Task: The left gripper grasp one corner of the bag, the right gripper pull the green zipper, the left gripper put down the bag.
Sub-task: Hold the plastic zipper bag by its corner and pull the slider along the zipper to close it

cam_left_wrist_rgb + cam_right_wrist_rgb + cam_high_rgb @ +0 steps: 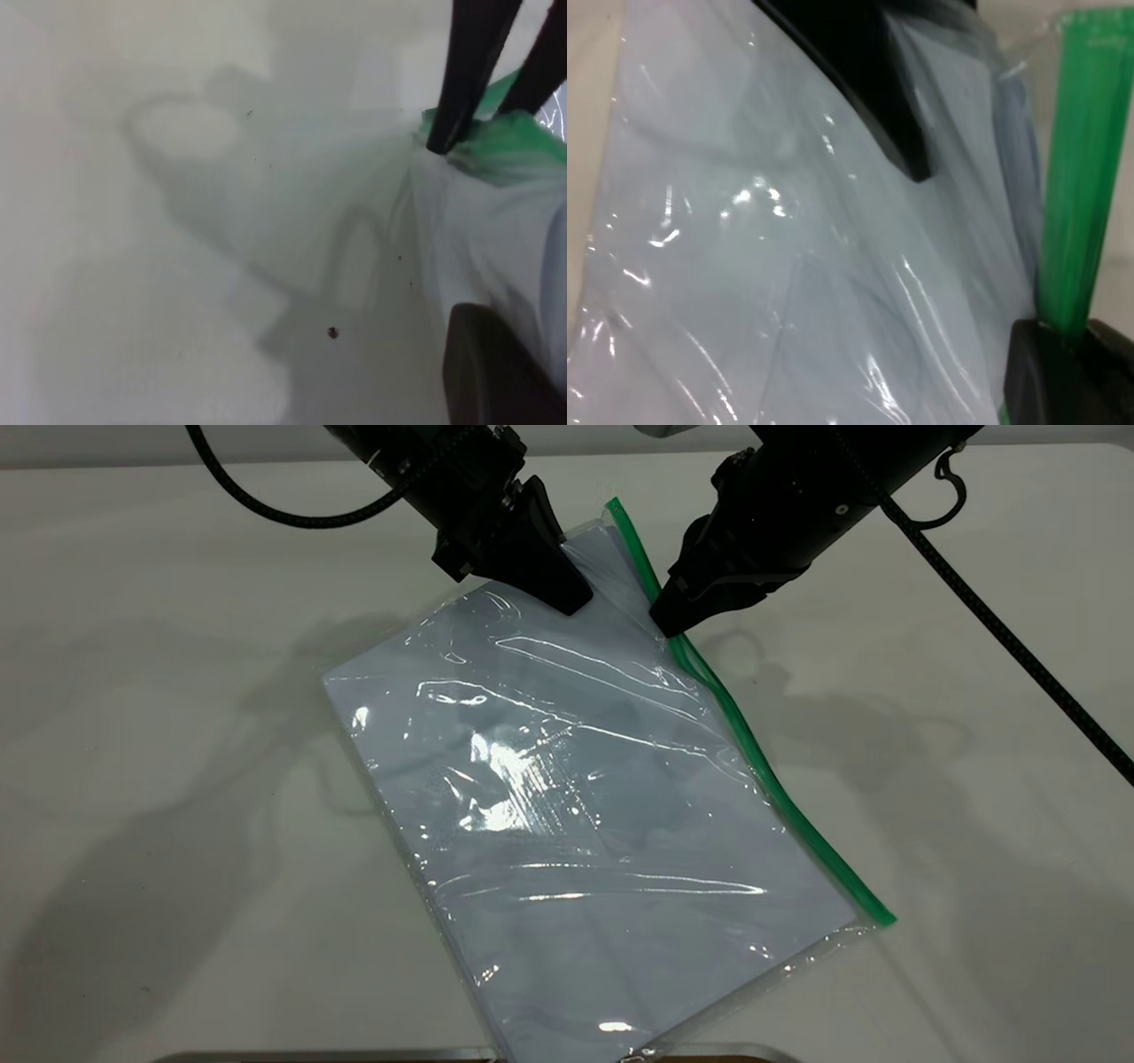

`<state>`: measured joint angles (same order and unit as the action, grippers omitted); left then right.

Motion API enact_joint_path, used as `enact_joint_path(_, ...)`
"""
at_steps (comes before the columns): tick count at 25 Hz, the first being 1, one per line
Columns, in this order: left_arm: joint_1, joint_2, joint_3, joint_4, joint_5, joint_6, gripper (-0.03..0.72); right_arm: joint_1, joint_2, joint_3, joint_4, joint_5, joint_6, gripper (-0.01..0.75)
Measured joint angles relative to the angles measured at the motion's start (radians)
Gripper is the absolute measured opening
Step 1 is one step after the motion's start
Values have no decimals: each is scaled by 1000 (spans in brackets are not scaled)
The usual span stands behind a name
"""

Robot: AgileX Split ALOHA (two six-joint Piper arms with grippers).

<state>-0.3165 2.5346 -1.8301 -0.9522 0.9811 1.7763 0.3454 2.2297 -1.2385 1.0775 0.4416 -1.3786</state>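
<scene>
Across the middle of the white counter point(133, 779) lies the bag point(567, 806), skewed, its far corner raised off the surface. Along its right long edge runs the green zipper point(753, 753), from the lifted far corner down to the near right corner. At the far end, the left end effector point(571, 598) is clamped on the bag just inside that raised corner. Just beside it, the right end effector point(664, 624) is closed on the green zipper, a little way down from the far end. Bare counter spreads wide on both sides of the bag; its near edge almost reaches the counter's front rim.
</scene>
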Motion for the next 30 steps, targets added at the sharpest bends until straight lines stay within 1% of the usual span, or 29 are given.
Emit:
enact_joint_path(9,63,0,0,-63,48,-11,53,3,0,-2,-38,-48,11,36)
enact_joint_path(17,100,0,0,-87,79,-15,53,-1,1,-1,-48,-79,13,36)
enact_joint_path(20,112,0,0,-100,82,-16,53,-24,1,-1,-50,-73,13,36)
enact_joint_path(23,121,-1,0,-112,84,-18,53,-63,1,-1,-52,-52,13,36)
enact_joint_path(30,131,-1,0,-116,84,-22,53,-160,1,1,-69,48,24,36)
